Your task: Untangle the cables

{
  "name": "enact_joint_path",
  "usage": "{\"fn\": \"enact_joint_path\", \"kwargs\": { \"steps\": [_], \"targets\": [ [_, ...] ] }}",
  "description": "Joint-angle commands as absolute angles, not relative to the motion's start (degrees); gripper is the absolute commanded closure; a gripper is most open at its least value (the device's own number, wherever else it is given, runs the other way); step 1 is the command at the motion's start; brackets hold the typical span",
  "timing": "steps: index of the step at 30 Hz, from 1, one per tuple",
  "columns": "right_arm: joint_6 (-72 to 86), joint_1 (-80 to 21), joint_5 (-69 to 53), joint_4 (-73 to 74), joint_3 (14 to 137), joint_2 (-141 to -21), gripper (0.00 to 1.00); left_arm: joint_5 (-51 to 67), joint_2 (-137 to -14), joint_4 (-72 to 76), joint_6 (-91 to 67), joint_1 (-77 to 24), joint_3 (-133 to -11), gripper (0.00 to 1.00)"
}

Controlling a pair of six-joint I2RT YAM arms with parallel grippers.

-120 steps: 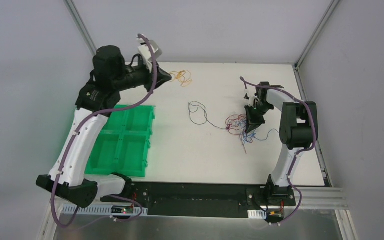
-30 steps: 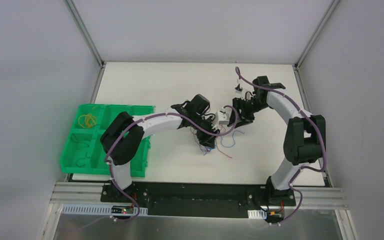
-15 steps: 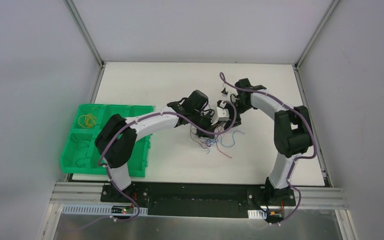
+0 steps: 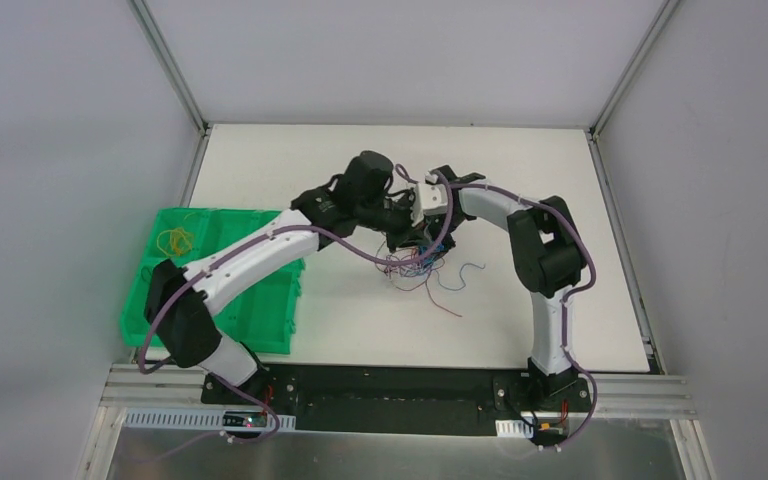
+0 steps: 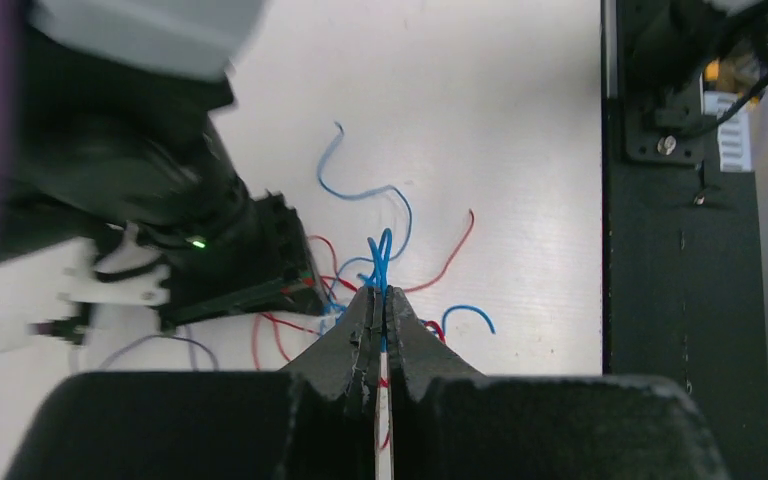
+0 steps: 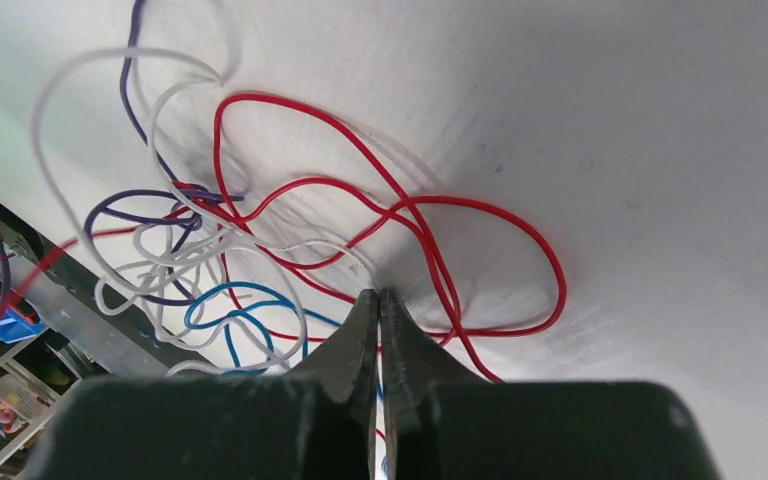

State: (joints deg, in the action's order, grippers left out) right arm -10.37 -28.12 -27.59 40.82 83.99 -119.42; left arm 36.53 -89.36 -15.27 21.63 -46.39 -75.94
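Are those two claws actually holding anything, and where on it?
Yes. The left gripper pinches a blue wire at its bend; the right gripper pinches what looks like a white wire, somewhere along its length.

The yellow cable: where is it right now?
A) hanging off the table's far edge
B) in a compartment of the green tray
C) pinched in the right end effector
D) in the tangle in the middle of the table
B: the yellow cable lies coiled in the far-left compartment of the green tray, well apart from the tangle of cables mid-table.
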Motion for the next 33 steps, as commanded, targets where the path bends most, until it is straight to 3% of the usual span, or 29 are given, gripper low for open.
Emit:
{"fn": "enact_joint_path", "kwargs": {
  "steps": [1, 10, 18, 23, 27, 33],
  "targets": [
    [-14.95, -28.55, -17.66, 43.34, 84.58, -121.69, 1.00, 36.10, -78.86, -19.47, 20.01, -44.38, -86.39, 1.00],
    [-20.86, -27.19, -6.34, 44.71, 84.04, -120.56, 1.00, 34.83, -77.18, -26.96, 10.23, -32.59, -104.47, 1.00],
    [-26.54, -18.80, -2.13, 47.76, 84.73, -119.77, 1.00, 27.88, -76.53, -29.12, 6.52, -22.22, -115.19, 1.00],
    [-28.22, -15.07, -4.83, 50.65, 86.28, -118.69, 1.00, 22.42, -72.91, -34.79, 3.89, -13.03, -108.61, 1.00],
    [-28.90, -14.50, -9.08, 52.54, 87.15, -117.59, 1.00, 26.28, -71.14, -41.51, -1.66, 1.23, -98.46, 1.00],
    [-28.76, -14.57, -14.99, 55.24, 88.03, -116.57, 1.00, 24.58, -73.86, -50.36, 4.38, 14.76, -88.63, 1.00]
  ]
}}
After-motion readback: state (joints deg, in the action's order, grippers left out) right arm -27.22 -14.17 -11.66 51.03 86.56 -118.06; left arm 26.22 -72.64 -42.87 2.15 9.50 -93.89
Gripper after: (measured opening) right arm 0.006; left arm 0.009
